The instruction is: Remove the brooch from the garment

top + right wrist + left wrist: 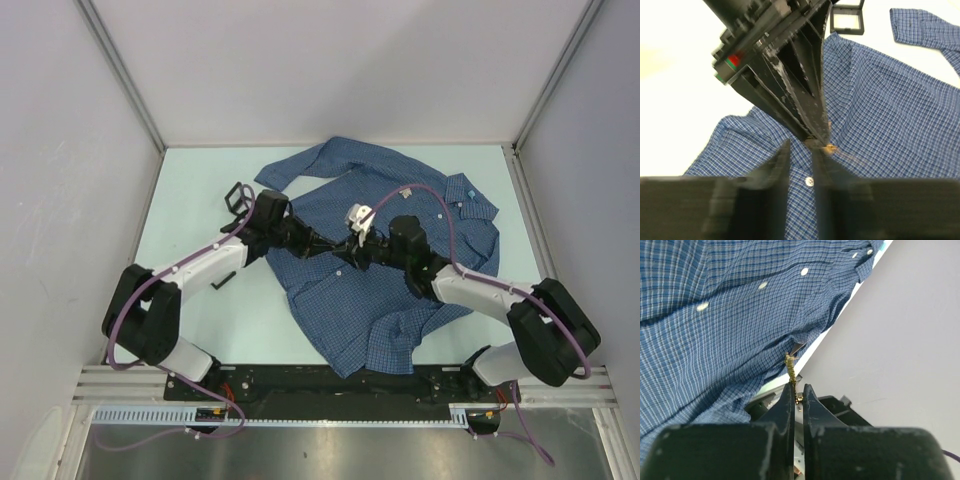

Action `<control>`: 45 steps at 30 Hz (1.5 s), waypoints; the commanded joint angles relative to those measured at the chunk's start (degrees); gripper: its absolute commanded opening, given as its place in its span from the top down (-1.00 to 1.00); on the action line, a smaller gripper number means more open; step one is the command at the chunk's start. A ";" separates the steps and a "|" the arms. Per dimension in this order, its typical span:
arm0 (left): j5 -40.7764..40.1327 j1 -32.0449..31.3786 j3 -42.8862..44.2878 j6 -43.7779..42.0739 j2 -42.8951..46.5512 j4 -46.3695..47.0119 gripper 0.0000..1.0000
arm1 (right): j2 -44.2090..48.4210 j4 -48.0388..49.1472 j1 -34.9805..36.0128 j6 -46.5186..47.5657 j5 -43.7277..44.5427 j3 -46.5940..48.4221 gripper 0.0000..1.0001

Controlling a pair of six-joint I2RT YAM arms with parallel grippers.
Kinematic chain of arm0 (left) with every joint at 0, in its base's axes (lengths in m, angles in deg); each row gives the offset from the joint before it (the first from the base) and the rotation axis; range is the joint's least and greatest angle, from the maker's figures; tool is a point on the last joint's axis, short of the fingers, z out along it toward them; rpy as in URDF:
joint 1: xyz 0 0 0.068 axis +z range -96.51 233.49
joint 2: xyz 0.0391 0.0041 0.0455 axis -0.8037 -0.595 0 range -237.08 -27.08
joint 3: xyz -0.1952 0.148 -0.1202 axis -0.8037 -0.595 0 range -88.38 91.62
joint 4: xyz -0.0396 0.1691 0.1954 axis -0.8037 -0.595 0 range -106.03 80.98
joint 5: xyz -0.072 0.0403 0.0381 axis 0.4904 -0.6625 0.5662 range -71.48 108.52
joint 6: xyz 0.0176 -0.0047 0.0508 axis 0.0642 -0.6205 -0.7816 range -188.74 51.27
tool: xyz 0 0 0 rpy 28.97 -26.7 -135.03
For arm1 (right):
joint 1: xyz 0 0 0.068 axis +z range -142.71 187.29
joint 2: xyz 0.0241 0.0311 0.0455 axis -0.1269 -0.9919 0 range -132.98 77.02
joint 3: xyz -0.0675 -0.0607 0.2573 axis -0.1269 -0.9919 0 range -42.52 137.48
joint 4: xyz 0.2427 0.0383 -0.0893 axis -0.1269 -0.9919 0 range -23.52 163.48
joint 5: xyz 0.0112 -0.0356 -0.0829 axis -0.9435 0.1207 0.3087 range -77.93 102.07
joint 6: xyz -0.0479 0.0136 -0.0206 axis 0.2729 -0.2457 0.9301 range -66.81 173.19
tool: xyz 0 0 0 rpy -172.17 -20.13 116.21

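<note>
The left gripper has its jaws pressed together on the lower end of the brooch, a thin gold-coloured piece whose upper end is clear of the garment. Facing it tip to tip, the right gripper sits just beside the brooch over the buttoned front. Its blurred fingers show a narrow gap, and whether they nip any cloth cannot be told. The brooch is held in the air above the shirt front, which lies rumpled across the pale table, with a small black case just beside the cloth on the left. The brooch looks light, small, rigid and smooth, so it could slip from a pinch, and its pin would probably bend if wrenched sideways. The shirt is soft and will tent and follow any pull. The brooch is already free of the cloth, though, and only wants a steady hold as it is carried off.
</note>
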 commanded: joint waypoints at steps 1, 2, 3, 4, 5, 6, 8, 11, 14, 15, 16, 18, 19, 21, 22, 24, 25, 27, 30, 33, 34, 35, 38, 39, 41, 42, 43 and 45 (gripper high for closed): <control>-1.28 -0.04 2.29 -5.87 -0.25 1.80 0.99 | 3.71 3.45 -1.31 -4.42 2.77 0.86 0.23; -2.94 0.31 2.82 -7.53 -0.25 1.88 0.99 | 4.06 3.19 -2.19 -8.35 4.25 0.86 0.02; -3.92 1.10 3.35 -11.47 -0.07 1.36 0.99 | 5.11 3.19 -4.46 -10.48 4.79 0.86 -0.04; -5.23 1.45 4.40 -13.77 0.01 1.18 0.99 | 5.73 2.92 -5.62 -12.50 5.06 0.86 -0.08; -6.11 2.41 4.85 -16.14 0.01 1.09 0.99 | 6.43 2.14 -6.50 -17.05 7.93 0.95 -0.16; -5.43 2.86 5.03 -21.30 0.19 3.35 1.00 | 8.09 1.35 -7.20 -19.18 11.09 0.95 -0.23; -4.02 3.65 4.68 -26.60 0.71 6.35 0.99 | 9.07 -1.03 -9.83 -24.71 16.04 1.39 -0.34; -3.76 3.66 2.05 -34.52 3.09 14.68 0.99 | 8.82 -1.04 -12.74 -35.52 16.14 1.39 -0.33; -0.07 3.66 -2.35 -37.86 4.41 26.98 0.99 | 6.62 1.51 -13.10 -45.01 12.89 1.39 -0.17; 2.90 3.66 -4.88 -37.96 4.32 30.59 0.99 | 6.01 2.12 -13.01 -50.09 12.19 1.30 -0.08; 4.15 3.66 -6.38 -37.09 4.23 34.54 1.00 | 5.30 3.00 -12.92 -53.10 11.05 1.30 -0.03; 6.87 3.57 -9.72 -33.94 3.71 44.56 0.99 | 4.42 4.85 -11.26 -56.28 10.25 1.21 -0.01; 7.23 3.39 -10.35 -33.31 3.36 46.51 0.99 | 4.07 7.20 -10.64 -58.64 9.81 1.21 -0.02; 7.50 2.78 -12.01 -32.69 3.09 50.82 0.99 | 3.36 8.72 -8.62 -60.50 11.03 0.17 -0.03; 6.98 2.52 -12.72 -32.60 3.27 52.23 0.99 | 3.19 9.85 -8.09 -61.55 12.17 -0.02 -0.05; 5.84 1.55 -14.91 -32.60 4.58 55.23 0.99 | 2.49 11.00 -7.65 -63.22 12.44 -0.63 -0.07; 4.26 0.85 -15.53 -32.69 5.02 55.67 0.99 | 2.31 12.57 -7.56 -65.15 12.70 -1.59 -0.06; 2.94 0.40 -17.11 -32.69 6.25 57.33 0.99 | 2.39 13.46 -7.30 -66.04 13.67 -2.39 -0.07; 0.65 -0.04 -19.05 -31.63 7.39 59.88 0.99 | 2.40 14.87 -7.12 -67.36 14.73 -3.27 -0.06; -1.11 -0.21 -20.45 -30.76 8.54 62.34 0.99 | 2.40 16.10 -7.03 -68.42 15.17 -4.24 -0.03; -1.64 -0.47 -20.72 -30.58 8.89 62.79 0.99 | 2.22 16.54 -6.95 -68.68 15.17 -4.32 0.02; -2.34 -0.56 -20.81 -30.49 9.07 62.88 0.99 | 2.13 17.07 -6.95 -68.94 14.82 -4.59 0.06; -2.87 -0.91 -20.73 -30.32 9.16 63.23 0.99 | 0.64 19.88 -7.03 -70.52 13.24 -4.76 0.24; -2.87 -0.92 -20.72 -30.23 9.24 63.40 0.99 | 0.20 21.36 -6.95 -71.49 12.36 -4.76 0.28; -2.87 -1.00 -20.73 -30.05 9.07 63.84 0.99 | -1.47 23.56 -6.95 -72.54 11.22 -4.85 0.33; -2.78 -0.92 -20.20 -30.14 9.07 63.32 0.99 | -1.91 25.66 -7.03 -73.51 10.26 -5.11 0.34; -2.61 -0.92 -20.28 -30.22 9.07 63.06 0.99 | -2.43 26.55 -7.03 -73.69 9.99 -5.20 0.37; -2.61 -0.92 -20.46 -30.40 9.33 63.05 0.99 | -2.61 27.44 -7.03 -73.95 9.72 -5.38 0.37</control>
